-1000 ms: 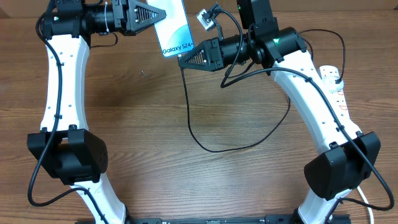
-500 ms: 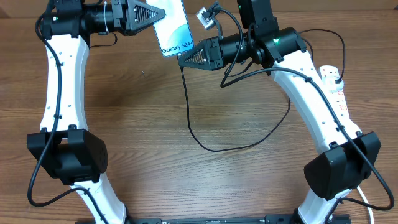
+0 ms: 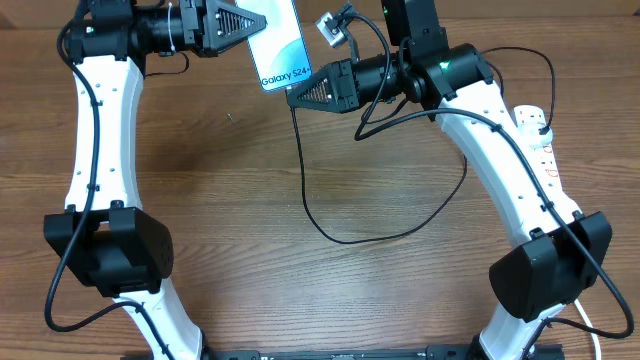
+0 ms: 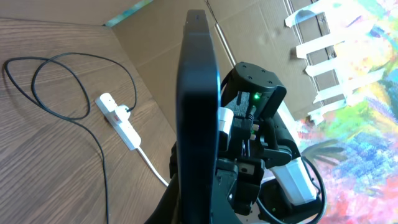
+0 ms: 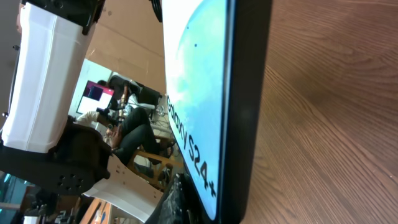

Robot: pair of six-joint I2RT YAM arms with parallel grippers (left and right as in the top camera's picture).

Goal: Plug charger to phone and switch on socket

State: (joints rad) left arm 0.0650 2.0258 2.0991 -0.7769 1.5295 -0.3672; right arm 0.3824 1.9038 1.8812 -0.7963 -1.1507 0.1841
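Nearest the arms' bases, the charger lies in a wide slack loop on the desk. One run leads off to the right toward the socket, which sits at the desk's right edge, partly hidden under the right arm. Whether its switch is on, I cannot tell.

The cable's other run climbs off the wood to the right gripper. The jaws look drawn together on the connector end, though the tip itself is too small to make out. It hangs just beside the phone's near end, touching or almost touching.

Beyond that, the phone is held clear of the desk at the far edge of the overhead view. Its screen shows toward the overhead camera. Its long axis runs far-to-near, leaning a little to the right as it comes nearer. The end with the "Galaxy S24+" lettering points at the connector. Farthest back, the left gripper has its jaws clamped on the phone's upper part.

The step in hand looks like the plugging-in itself — tip meeting port. The next move probably calls for a short, straight push along the phone's long axis, with the left arm bracing against it. Only then is the socket's switch due — so the task seems under halfway.
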